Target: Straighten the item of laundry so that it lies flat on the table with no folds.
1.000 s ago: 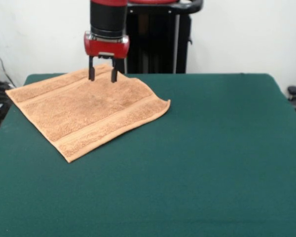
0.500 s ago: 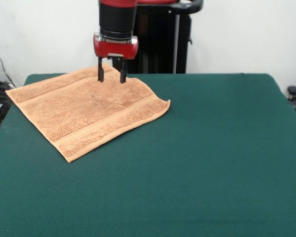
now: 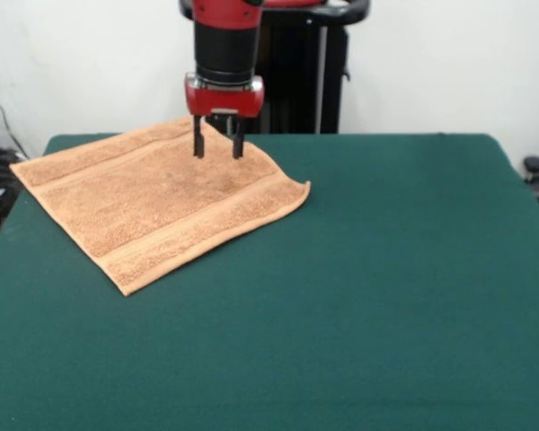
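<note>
The towel (image 3: 157, 205) lies on the table (image 3: 368, 296), w/ its far left part near the table's left edge & most of the green top bare to the right. It's spread out like a diamond, w/ one corner toward the camera, one at the left, one at the far side under the arm, & one at the right. It looks almost flat. The 2 woven bands run straight, so no big fold shows. Only the right corner curls up a bit off the felt, prob. because that bit didn't get pressed down. The gripper (image 3: 218, 151) hangs from the red & black arm over the towel's far corner, pointing straight down. Its 2 black fingers (image 3: 198, 145) are apart w/ a gap between them & nothing in it, so it's open & holds nothing. The tips look a few cm above the cloth, not touching it. It prob. sits there because that far corner is an easy spot to pinch & pull from. My guess: the job is nearly done, & the one thing left is that small curl at the right corner. A tug there could make it lie flat, but a hard pull might bunch up the rest.
</note>
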You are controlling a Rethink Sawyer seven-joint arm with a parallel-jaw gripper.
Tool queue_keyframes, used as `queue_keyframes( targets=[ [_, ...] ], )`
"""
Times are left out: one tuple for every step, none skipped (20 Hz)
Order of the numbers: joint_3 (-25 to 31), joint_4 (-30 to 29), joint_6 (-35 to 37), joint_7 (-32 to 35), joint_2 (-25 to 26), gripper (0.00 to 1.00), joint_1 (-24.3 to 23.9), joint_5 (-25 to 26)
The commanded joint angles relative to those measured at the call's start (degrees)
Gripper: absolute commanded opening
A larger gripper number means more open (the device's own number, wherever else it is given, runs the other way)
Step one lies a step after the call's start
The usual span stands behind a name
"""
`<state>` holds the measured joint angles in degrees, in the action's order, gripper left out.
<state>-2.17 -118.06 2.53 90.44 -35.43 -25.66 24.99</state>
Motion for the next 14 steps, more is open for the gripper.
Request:
queue_keyframes(
  targets=[
    [3.01,-1.93,-6.83,10.36,7.95,1.00,0.97,0.76],
    [2.67,-1.82,-7.86,10.29,8.88,1.00,0.91,1.13],
    [2.26,-1.84,-9.00,10.17,9.69,1.00,0.64,1.65],
    [1.99,-1.89,-9.73,10.01,10.22,1.00,0.42,1.99],
    [1.77,-2.07,-10.34,9.88,10.69,1.00,0.24,2.32],
    [1.55,-2.34,-10.78,9.74,10.96,1.00,0.10,2.59],
    [1.39,-2.83,-11.06,9.55,10.77,1.00,-0.19,2.99],
    [1.18,-3.38,-11.15,9.43,10.55,1.00,-0.32,3.27],
    [0.87,-4.06,-11.35,9.40,10.19,1.00,-0.45,3.58],
    [0.66,-4.69,-11.39,9.36,9.93,1.00,-0.62,3.86],
    [0.40,-5.26,-11.52,9.37,9.76,1.00,-0.69,4.11],
    [0.21,-5.79,-11.61,9.36,9.50,1.00,-0.78,4.35],
    [-0.06,-6.25,-11.99,9.41,9.52,1.00,-0.78,4.60],
    [-0.17,-6.67,-12.12,9.36,9.42,1.00,-0.93,4.82]
  ],
)
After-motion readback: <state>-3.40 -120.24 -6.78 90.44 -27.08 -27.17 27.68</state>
